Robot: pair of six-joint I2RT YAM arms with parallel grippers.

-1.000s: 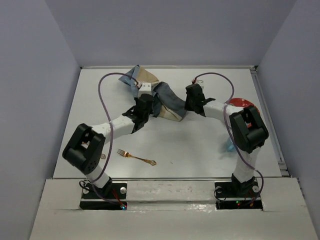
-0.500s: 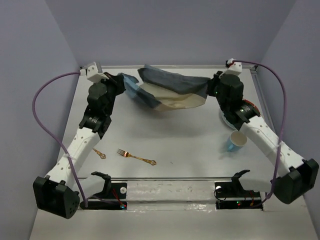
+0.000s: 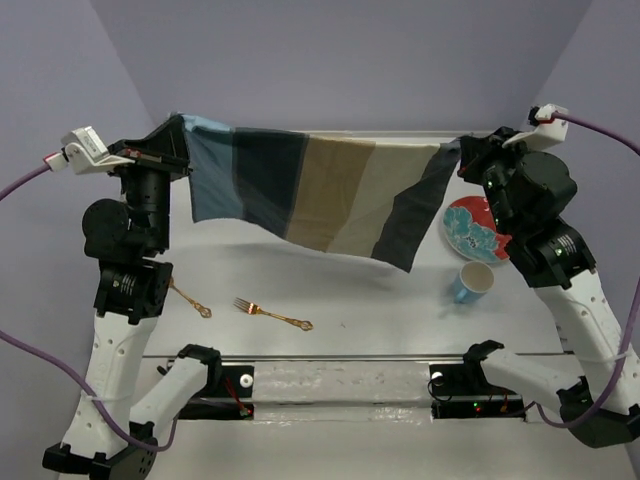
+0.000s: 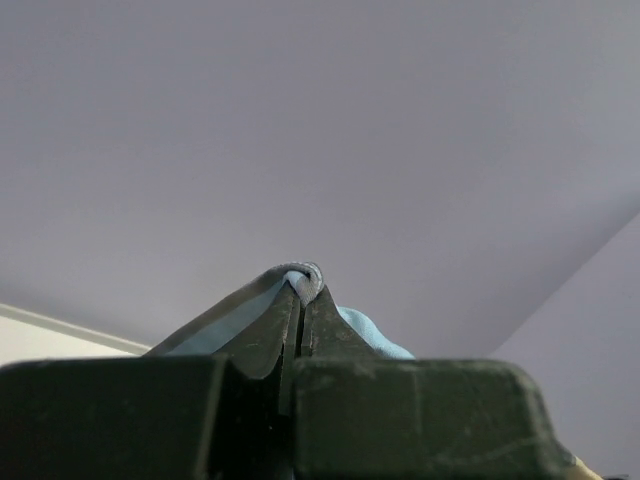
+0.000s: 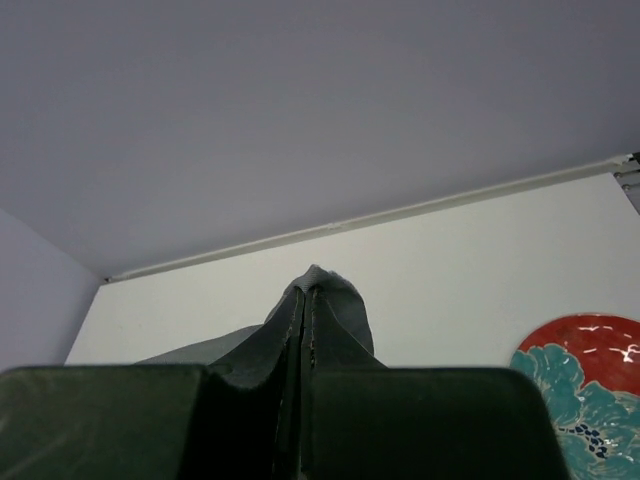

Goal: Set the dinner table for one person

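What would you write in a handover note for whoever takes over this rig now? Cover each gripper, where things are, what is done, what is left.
Left gripper: shut on one upper corner of the placemat.
Right gripper: shut on the other upper corner.
The placemat hangs spread between them above the dinner table, not lying on it.
On the table: fork near the front, plate and blue cup at the right.
Done: placemat opened out and held up.
Left: lay it flat, then probably arrange plate, cup and fork on or beside it.
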